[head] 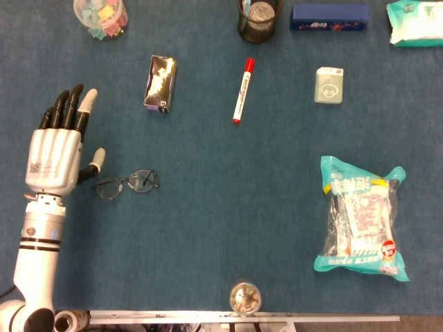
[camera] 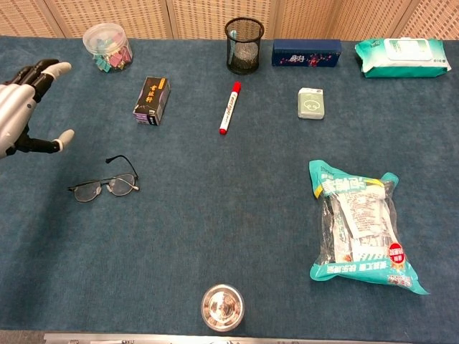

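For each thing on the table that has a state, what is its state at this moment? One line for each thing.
left hand: open, fingers apart, holding nothing
glasses: lying on the table, temples unfolded, apart from the hand
red marker: capped, lying flat
mesh pen cup: upright
clip jar: upright, holding coloured clips
wet wipes pack: flap closed
snack bag: lying flat
small metal cup: upright

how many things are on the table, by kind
boxes: 3
wipes pack: 1
glasses: 1
marker: 1
mesh cup: 1
clip jar: 1
snack bag: 1
metal cup: 1
total: 10
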Robot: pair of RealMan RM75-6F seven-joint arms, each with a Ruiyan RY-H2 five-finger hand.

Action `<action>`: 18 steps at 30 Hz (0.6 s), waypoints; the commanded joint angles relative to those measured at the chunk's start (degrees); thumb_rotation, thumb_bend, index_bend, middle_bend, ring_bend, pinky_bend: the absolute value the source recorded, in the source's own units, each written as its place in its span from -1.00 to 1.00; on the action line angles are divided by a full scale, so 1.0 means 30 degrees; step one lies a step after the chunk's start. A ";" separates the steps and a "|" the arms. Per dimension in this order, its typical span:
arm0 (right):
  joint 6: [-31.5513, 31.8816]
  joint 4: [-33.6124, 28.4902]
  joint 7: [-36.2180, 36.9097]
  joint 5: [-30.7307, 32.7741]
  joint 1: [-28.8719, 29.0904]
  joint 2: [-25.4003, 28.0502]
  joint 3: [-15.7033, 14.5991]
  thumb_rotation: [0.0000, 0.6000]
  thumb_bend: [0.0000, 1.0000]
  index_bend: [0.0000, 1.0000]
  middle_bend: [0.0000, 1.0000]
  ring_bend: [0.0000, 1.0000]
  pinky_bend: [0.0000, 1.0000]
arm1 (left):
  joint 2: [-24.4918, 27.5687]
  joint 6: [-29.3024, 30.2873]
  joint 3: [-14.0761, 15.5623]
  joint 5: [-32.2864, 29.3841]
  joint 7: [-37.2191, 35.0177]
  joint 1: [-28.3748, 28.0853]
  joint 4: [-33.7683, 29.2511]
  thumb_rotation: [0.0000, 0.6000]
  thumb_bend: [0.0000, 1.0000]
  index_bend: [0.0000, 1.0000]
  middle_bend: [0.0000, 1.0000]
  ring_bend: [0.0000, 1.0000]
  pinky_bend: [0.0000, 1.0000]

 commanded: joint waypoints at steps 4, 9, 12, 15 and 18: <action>0.0066 0.0027 0.0089 0.0020 -0.0034 0.0022 0.0011 1.00 -0.26 -0.38 -0.35 -0.48 -0.29 | 0.0819 0.0003 -0.0180 -0.0801 0.1587 -0.0066 -0.3951 1.00 -0.35 -1.00 -1.00 -1.00 -0.66; 0.0126 0.0106 0.0229 0.0057 -0.0105 0.0065 0.0003 1.00 -0.26 -0.38 -0.35 -0.48 -0.29 | 0.0595 -0.0057 -0.0199 -0.1278 0.2807 -0.0331 -0.5140 1.00 -0.35 -1.00 -1.00 -1.00 -0.66; 0.0171 0.0165 0.0356 0.0071 -0.0147 0.0090 0.0007 1.00 -0.26 -0.38 -0.35 -0.48 -0.29 | 0.0536 -0.0189 -0.0265 -0.1851 0.3203 -0.0471 -0.5808 1.00 -0.35 -1.00 -1.00 -1.00 -0.66; 0.0191 0.0255 0.0499 0.0071 -0.0179 0.0071 -0.0005 1.00 -0.26 -0.38 -0.35 -0.48 -0.29 | 0.0324 -0.0127 -0.0093 -0.1808 0.3667 -0.0583 -0.6087 1.00 -0.35 -1.00 -1.00 -1.00 -0.66; 0.0202 0.0320 0.0607 0.0025 -0.0202 0.0051 -0.0043 1.00 -0.26 -0.38 -0.35 -0.48 -0.29 | -0.0044 -0.0035 0.0123 -0.1590 0.3984 -0.0672 -0.6184 1.00 -0.35 -1.00 -1.00 -1.00 -0.66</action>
